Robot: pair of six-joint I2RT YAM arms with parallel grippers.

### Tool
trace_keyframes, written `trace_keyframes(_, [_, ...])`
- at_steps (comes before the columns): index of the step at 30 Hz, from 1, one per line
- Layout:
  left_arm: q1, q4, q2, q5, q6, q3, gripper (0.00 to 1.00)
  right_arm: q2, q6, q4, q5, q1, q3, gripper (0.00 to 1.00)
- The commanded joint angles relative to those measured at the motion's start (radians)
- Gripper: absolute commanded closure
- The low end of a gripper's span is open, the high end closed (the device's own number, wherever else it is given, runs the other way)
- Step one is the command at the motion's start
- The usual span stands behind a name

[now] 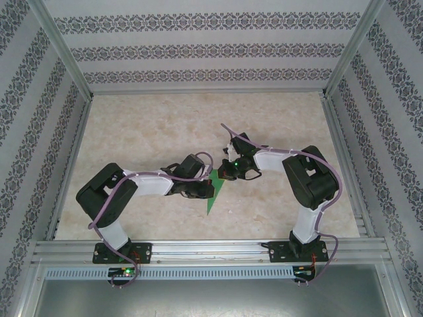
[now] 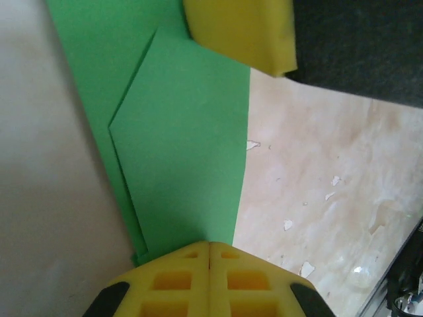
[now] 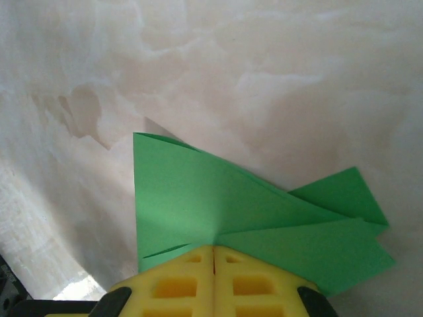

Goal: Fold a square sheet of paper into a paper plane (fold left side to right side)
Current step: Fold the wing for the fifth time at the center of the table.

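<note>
Left arm [image 1: 149,181]: base at 7 o'clock on the table [image 1: 165,125]. The upper link rises toward 11–12 o'clock, the elbow is sharply bent, and the forearm runs toward 3 o'clock to the table centre. The wrist is tipped downward.
Right arm [image 1: 307,178]: base at 5 o'clock. The upper link rises toward 12 o'clock, the elbow is folded, and the forearm runs toward 9–10 o'clock. The wrist is tipped downward.
Left gripper [image 2: 210,247]: clenched. The two yellow fingers meet along a thin seam, and the tips lie over the near edge of the paper plane [image 1: 213,195].
Right gripper [image 3: 214,249]: clenched in the same way. The tips lie over the spot where the paper layers converge.
Paper plane location: flat on the table, just on the 6 o'clock side of centre. The pointed end faces 6 o'clock. The left gripper is at its 9 o'clock edge and the right gripper at its 12–1 o'clock end.
Fold state: bright green and layered. The left wrist view shows an angled flap lying on a longer strip. The right wrist view shows overlapping triangular flaps fanning out from under the fingers.
Contact: cannot tell whether the tips press on the paper or sit just above it.
Table surface: pale, marbled, with small white flecks [image 2: 287,224] beside the paper.
</note>
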Motion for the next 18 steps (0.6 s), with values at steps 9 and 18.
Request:
trace_keyframes(9, [-0.026, -0.083, 0.017, -0.137, 0.01, -0.043, 1.0, -0.172, 0.058, 0.053, 0.024, 0.007, -0.094, 1.0])
trace_keyframes(18, [-0.039, -0.15, 0.02, -0.182, 0.026, -0.026, 1.0, -0.096, 0.126, 0.202, 0.0, 0.046, -0.155, 1.0])
